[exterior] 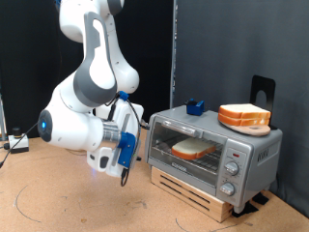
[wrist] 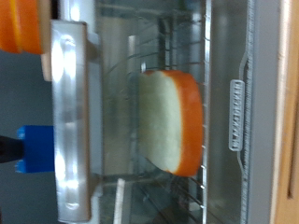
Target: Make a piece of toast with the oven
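Note:
The silver oven (exterior: 253, 145) stands on the exterior view's right, its glass door shut and its grey bar handle (wrist: 70, 112) along the door's top edge. The piece of toast (exterior: 193, 148), pale with an orange-tan crust, lies flat on the wire rack inside, seen through the glass. In the wrist view the toast (wrist: 173, 121) fills the middle behind the glass. My gripper (exterior: 123, 157) hangs just off the oven's left front corner, facing the door and touching nothing. Its fingers do not show in the wrist view.
A stack of bread slices (exterior: 243, 116) and a small blue object (exterior: 196, 106) sit on the oven's top. Round knobs (exterior: 232, 166) line its right panel. The oven rests on a wooden crate (exterior: 193, 191). A black stand (exterior: 263, 92) is behind it.

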`<action>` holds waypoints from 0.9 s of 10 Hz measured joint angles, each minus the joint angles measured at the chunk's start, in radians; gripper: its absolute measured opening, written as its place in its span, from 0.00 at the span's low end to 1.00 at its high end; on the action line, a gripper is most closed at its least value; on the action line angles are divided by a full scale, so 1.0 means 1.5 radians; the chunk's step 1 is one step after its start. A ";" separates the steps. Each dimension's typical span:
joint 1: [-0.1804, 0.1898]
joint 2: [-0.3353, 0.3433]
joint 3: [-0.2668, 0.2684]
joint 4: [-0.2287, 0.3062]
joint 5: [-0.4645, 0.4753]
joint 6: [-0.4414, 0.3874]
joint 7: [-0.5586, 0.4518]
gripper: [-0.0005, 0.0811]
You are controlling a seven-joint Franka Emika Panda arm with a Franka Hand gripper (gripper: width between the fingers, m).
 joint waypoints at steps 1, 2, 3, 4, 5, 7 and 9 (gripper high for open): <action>0.006 0.033 0.005 0.039 -0.018 -0.027 -0.003 0.99; 0.014 0.062 0.010 0.075 -0.032 -0.035 -0.006 0.99; 0.024 0.083 0.012 0.100 -0.032 -0.016 -0.006 0.99; 0.032 0.093 0.012 0.114 -0.032 -0.006 -0.006 0.99; 0.032 0.093 0.012 0.113 -0.032 -0.009 -0.006 0.99; 0.033 0.104 0.018 0.120 -0.032 -0.037 -0.031 0.99; 0.053 0.142 0.026 0.160 -0.043 -0.037 -0.039 0.99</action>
